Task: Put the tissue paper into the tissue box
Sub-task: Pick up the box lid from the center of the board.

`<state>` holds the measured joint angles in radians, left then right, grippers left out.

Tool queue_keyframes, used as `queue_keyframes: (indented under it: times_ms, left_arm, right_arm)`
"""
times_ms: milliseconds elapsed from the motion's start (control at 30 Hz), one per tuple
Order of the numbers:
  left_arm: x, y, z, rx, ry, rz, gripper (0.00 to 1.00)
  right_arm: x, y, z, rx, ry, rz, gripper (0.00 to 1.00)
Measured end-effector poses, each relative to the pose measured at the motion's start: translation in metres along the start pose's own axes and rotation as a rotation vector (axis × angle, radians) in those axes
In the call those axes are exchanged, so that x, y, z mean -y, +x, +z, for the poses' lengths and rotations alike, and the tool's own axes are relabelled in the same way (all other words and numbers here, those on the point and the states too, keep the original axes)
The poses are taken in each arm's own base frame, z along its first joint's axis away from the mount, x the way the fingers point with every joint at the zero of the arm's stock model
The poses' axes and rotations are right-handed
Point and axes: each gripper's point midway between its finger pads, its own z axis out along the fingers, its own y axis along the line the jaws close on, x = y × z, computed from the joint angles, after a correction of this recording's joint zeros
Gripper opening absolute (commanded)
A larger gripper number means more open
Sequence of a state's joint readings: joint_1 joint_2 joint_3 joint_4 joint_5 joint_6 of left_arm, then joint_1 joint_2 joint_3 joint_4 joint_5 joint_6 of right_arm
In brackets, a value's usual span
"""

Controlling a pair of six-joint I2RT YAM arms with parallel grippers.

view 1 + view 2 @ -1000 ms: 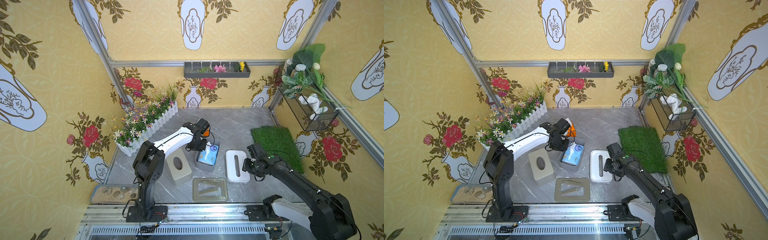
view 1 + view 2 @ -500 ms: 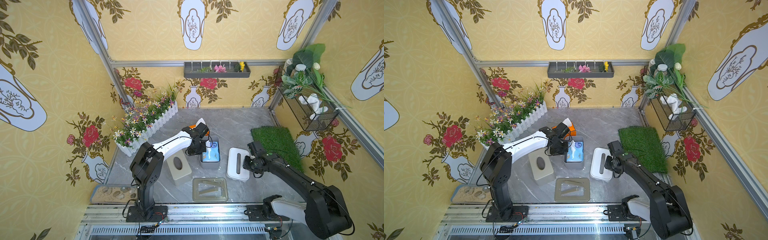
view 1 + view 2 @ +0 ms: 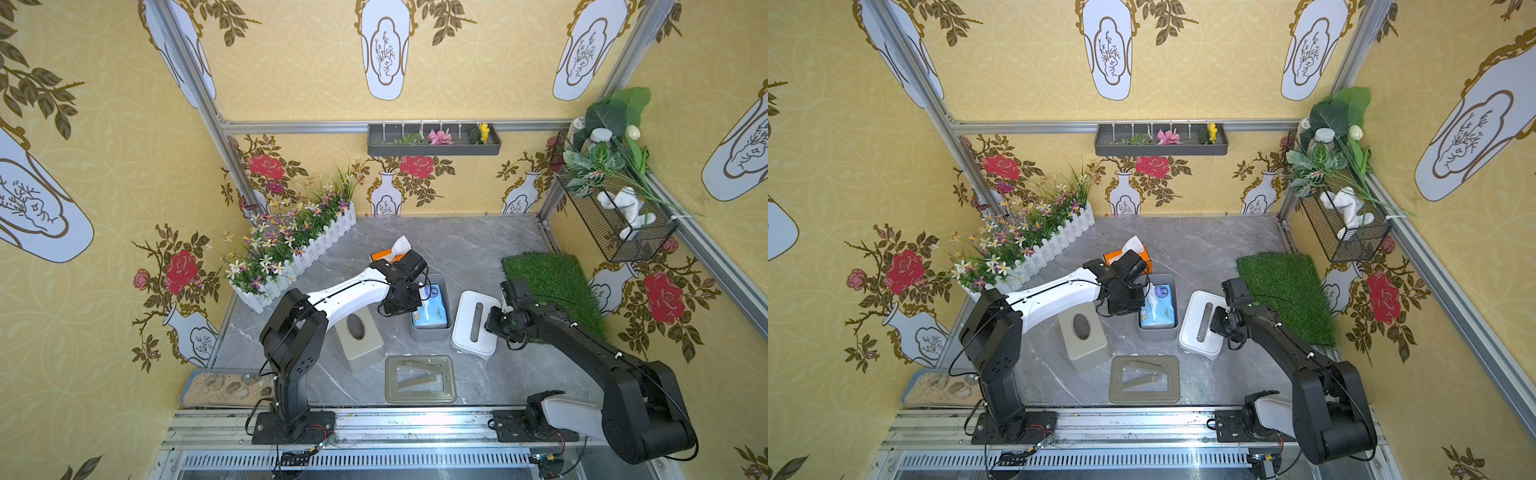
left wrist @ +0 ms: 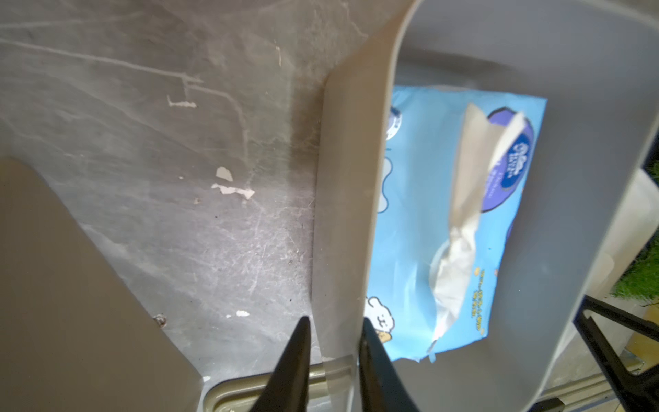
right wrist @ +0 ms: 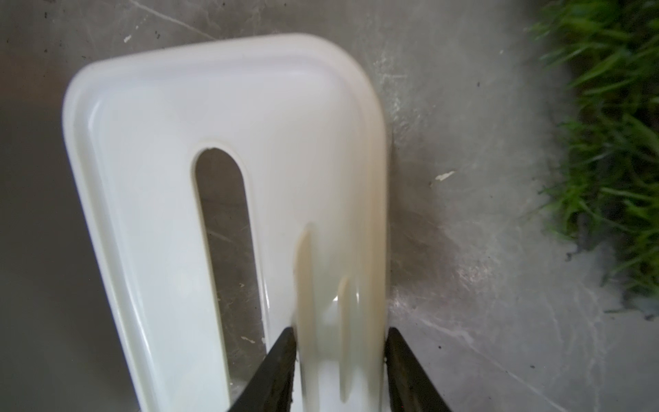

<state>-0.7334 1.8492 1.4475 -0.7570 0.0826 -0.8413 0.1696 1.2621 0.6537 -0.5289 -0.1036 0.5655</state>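
Observation:
The tissue paper, a blue pack [image 3: 430,309] [image 3: 1158,307] [image 4: 428,221] with a white sheet [image 4: 463,214] twisted out of its top, lies inside the open grey tissue box [image 3: 430,336] [image 3: 1156,333]. My left gripper [image 3: 409,305] [image 3: 1131,305] [image 4: 335,321] straddles the box's left wall [image 4: 349,214], one finger inside and one outside, open with a thin gap showing. Right of the box, the white slotted lid [image 3: 469,332] [image 3: 1192,328] [image 5: 160,142] sits tilted. My right gripper [image 3: 490,326] [image 3: 1214,328] [image 5: 340,330] is shut on its right rim.
A beige cover with an oval hole [image 3: 359,332] stands just left of the box, under my left arm. An olive frame [image 3: 419,378] lies in front. An orange tissue box [image 3: 392,253] sits behind, a grass mat [image 3: 552,291] right, a flower fence [image 3: 299,249] back left.
The grey box was skewed and now sits square, shifted slightly right. My left gripper closed, then opened around its wall. The white lid has turned and tilted in my right gripper.

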Motion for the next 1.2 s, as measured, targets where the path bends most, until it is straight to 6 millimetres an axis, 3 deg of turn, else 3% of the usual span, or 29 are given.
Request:
queue_keyframes:
  times_ms: [133, 267, 367, 633, 1200]
  left_arm:
    - [0.005, -0.014, -0.023, 0.07, 0.008, 0.016, 0.42]
    - [0.013, -0.027, -0.041, 0.128, 0.019, 0.046, 0.44]
    - [0.02, -0.034, -0.045, 0.145, 0.023, 0.069, 0.44]
    - [0.04, -0.047, -0.028, 0.124, -0.009, 0.131, 0.47]
    - [0.037, -0.051, -0.009, 0.079, -0.108, 0.184, 0.5]
  right_arm:
    - [-0.001, -0.001, 0.003, -0.01, 0.0, -0.005, 0.42]
    - [-0.003, -0.005, 0.003, -0.003, -0.007, -0.016, 0.25]
    - [-0.007, -0.009, 0.003, 0.009, -0.019, -0.021, 0.21]
    - [-0.006, -0.011, -0.002, 0.017, -0.006, -0.032, 0.18]
    - [-0.004, -0.014, -0.02, 0.047, 0.013, -0.048, 0.17]
